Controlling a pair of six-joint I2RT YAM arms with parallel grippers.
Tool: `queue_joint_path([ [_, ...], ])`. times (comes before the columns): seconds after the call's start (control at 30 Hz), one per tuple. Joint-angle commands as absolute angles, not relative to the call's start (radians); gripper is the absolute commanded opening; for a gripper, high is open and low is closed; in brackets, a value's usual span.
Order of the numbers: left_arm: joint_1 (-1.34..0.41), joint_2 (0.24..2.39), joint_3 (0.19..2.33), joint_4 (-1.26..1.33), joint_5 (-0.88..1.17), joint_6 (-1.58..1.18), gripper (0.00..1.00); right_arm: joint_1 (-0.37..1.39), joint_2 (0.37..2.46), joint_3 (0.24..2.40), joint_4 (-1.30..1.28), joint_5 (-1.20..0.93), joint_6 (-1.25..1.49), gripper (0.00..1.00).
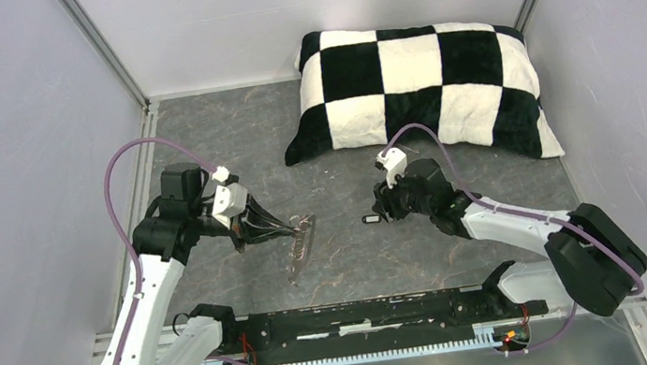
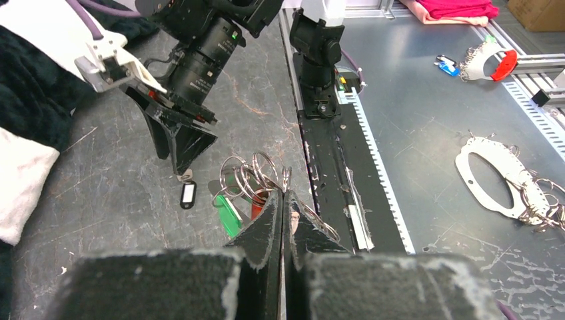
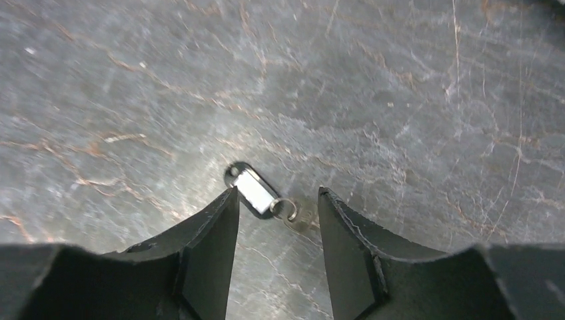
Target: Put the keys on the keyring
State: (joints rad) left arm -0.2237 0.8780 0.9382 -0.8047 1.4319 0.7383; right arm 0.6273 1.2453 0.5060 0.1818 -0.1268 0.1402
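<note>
Your right hand (image 3: 278, 199) is open over the black key (image 3: 255, 190), whose long axis runs diagonally across the gap. Your left hand (image 2: 281, 200) clamps the keyring (image 1: 299, 243).

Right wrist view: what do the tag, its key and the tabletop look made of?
Tag: glossy black plastic frame, white insert, probably paper. Key and its ring: bright metal, by the glint. Tabletop: grey veined stone look with dull sheen; possibly a printed mat or laminate.
</note>
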Motion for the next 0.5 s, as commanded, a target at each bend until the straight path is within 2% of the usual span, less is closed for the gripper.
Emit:
queue_joint_path([
  [0.0, -0.217, 0.879, 0.974, -0.767, 1.450, 0.690, 0.02, 0.606, 1.285, 0.477, 0.217, -0.136, 0.052, 0.52],
  [0.23, -0.217, 0.884, 0.974, -0.765, 1.451, 0.693, 0.02, 0.597, 1.330, 0.503, 0.152, -0.195, -0.066, 0.49],
  [0.47, -0.216, 0.878, 0.970, -0.764, 1.451, 0.701, 0.02, 0.597, 1.394, 0.507, 0.168, -0.200, -0.020, 0.52],
])
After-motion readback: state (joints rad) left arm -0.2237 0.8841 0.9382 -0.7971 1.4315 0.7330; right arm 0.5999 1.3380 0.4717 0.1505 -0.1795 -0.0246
